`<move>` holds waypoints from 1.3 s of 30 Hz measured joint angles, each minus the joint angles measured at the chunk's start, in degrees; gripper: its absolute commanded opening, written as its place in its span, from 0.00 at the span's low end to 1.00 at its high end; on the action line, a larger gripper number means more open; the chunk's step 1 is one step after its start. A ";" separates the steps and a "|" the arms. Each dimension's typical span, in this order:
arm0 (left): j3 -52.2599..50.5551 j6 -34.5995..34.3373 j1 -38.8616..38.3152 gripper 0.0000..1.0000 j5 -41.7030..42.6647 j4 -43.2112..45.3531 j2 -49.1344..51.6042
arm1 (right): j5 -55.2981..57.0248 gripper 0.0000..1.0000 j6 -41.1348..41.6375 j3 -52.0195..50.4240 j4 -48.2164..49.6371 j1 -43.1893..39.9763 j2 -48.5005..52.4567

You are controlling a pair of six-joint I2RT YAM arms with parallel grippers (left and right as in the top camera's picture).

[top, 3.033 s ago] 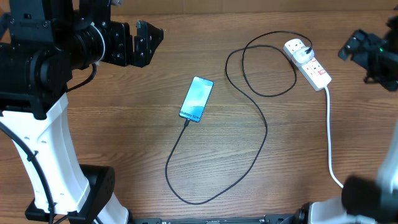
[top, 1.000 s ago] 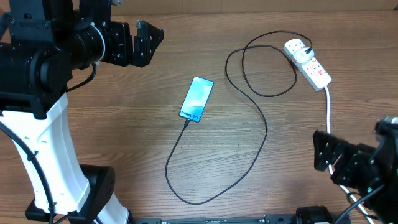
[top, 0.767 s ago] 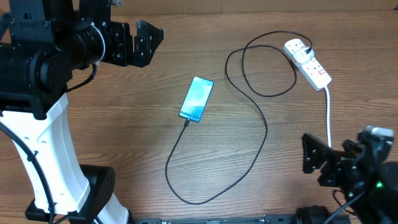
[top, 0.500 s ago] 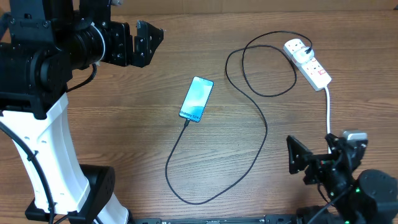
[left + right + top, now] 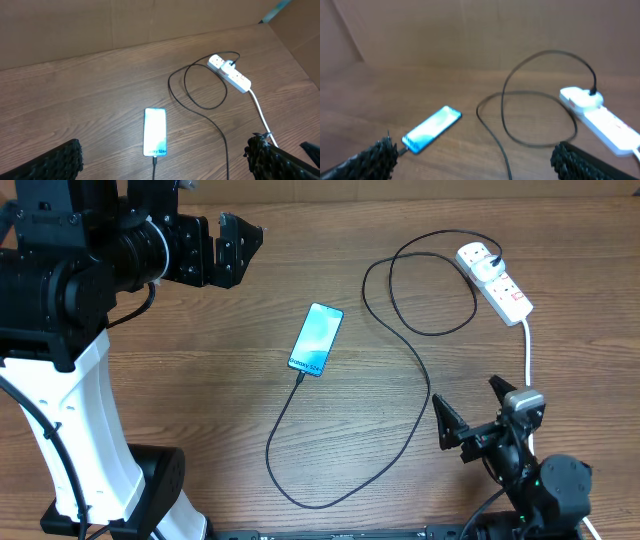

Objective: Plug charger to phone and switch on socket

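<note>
wood-grain bench [image 5: 200, 380]. phone [image 5: 316, 338] lies flat mid-bench, screen up and lit, skewed to the edges. charger [image 5: 428, 395] meets the phone's near end, loops toward the front edge, runs back right and coils once beside the socket [image 5: 495, 282]. its plug sits in the second outlet from the far end. white cord [image 5: 528, 360] trails from the socket toward the front.

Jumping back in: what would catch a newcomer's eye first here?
The lit blue phone at the centre stands out most. From its near end the black charger sweeps in big loops to the white socket at far right. The left gripper and right gripper hang open, touching nothing.
</note>
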 measured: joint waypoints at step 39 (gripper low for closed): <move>0.00 0.00 0.00 1.00 0.00 0.00 0.00 | 0.83 1.00 -8.13 -18.82 19.08 0.00 -7.61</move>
